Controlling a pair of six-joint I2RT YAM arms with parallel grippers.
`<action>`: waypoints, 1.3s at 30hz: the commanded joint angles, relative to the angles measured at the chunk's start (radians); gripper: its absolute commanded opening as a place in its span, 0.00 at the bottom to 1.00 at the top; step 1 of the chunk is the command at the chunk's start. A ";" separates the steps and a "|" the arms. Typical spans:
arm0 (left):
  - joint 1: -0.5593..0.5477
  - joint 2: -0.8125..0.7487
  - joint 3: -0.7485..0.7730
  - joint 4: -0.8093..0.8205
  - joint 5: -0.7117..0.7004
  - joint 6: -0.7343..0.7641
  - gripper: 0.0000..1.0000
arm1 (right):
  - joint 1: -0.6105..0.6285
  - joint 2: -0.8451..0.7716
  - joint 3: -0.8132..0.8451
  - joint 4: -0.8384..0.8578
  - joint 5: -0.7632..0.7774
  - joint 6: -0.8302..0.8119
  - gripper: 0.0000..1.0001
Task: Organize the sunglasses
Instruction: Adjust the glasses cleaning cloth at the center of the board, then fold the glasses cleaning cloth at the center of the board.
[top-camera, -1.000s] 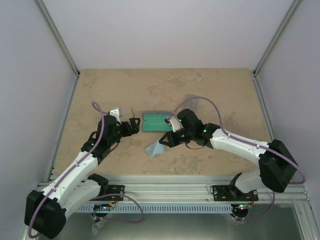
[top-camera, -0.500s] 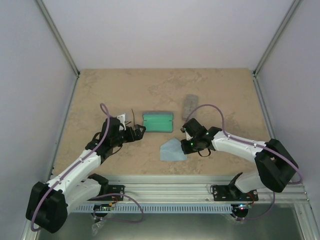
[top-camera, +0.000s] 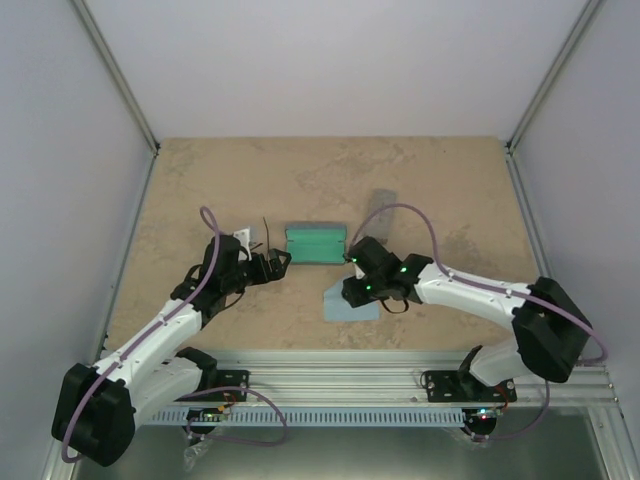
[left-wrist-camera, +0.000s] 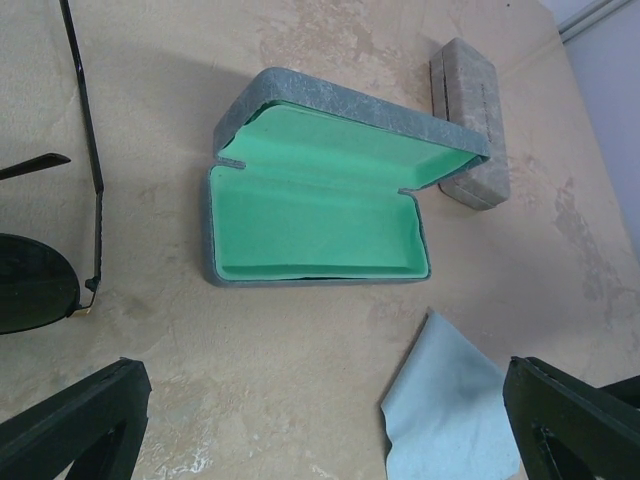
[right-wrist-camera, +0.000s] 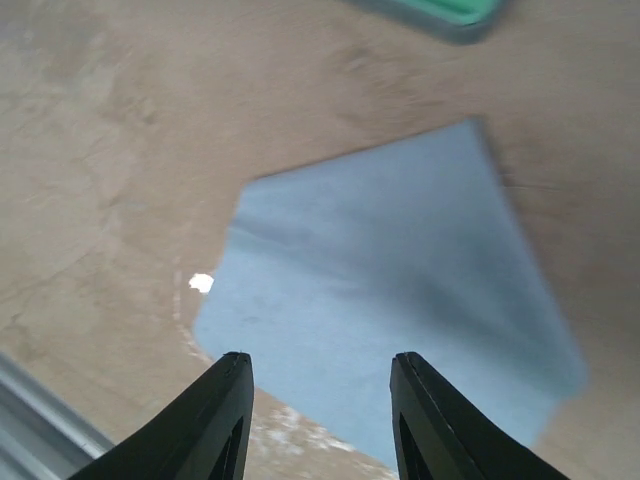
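Right gripper (right-wrist-camera: 320, 365) parted, empty, above flat blue cloth (right-wrist-camera: 400, 260). Left gripper (left-wrist-camera: 325, 375) spread wide, empty. Black sunglasses (left-wrist-camera: 30, 285) lie on table (left-wrist-camera: 150, 60) just left of open green-lined case (left-wrist-camera: 310, 225). Likely light, fragile, with slick lenses, so grip the frame, not the thin arms.

No text, label, brand, number or sign can be read anywhere in these views. The sunglasses (left-wrist-camera: 28, 288), the open green-lined case (left-wrist-camera: 340, 98), the closed grey case (left-wrist-camera: 470, 115) and the light blue cloth (right-wrist-camera: 400, 280) all show plain surfaces, as do the arms.
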 joint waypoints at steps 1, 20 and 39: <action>0.003 -0.013 0.006 0.004 -0.004 -0.004 0.99 | 0.056 0.094 0.040 0.096 -0.112 -0.024 0.39; -0.249 0.052 -0.026 0.000 -0.020 -0.029 0.80 | 0.130 0.062 0.014 -0.090 0.251 0.206 0.33; -0.609 0.480 0.180 -0.108 -0.188 -0.123 0.51 | 0.107 -0.014 -0.172 -0.054 0.195 0.273 0.34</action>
